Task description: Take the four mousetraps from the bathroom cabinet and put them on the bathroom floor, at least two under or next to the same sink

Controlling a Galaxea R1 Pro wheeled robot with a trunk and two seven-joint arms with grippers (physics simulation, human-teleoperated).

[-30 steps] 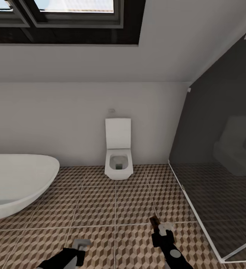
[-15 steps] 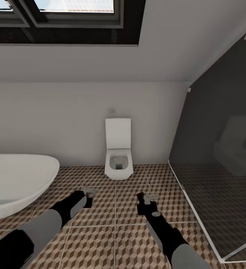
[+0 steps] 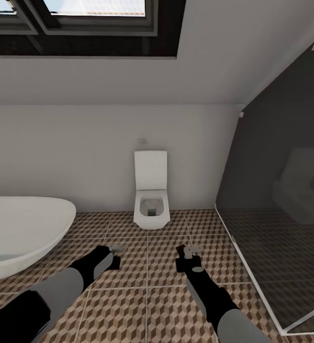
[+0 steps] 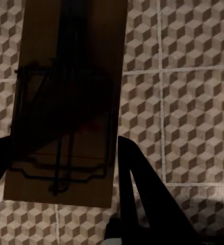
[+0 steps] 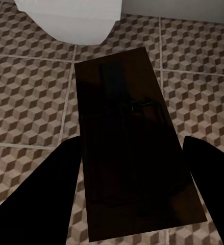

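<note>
Both hands face the toilet [image 3: 151, 202]: left hand [image 3: 115, 251] grasps one mousetrap [image 4: 66, 102], right hand [image 3: 191, 252] another [image 5: 134, 148], carried flat over the cube-patterned bathroom floor [image 3: 128, 267] for laying down.

Both arms reach forward and low toward the toilet [image 3: 151, 202], well short of it. The left gripper [image 3: 113, 256] is left of the toilet's line, the right gripper [image 3: 189, 257] right of it. Each pair of fingers clamps a flat slab.
</note>
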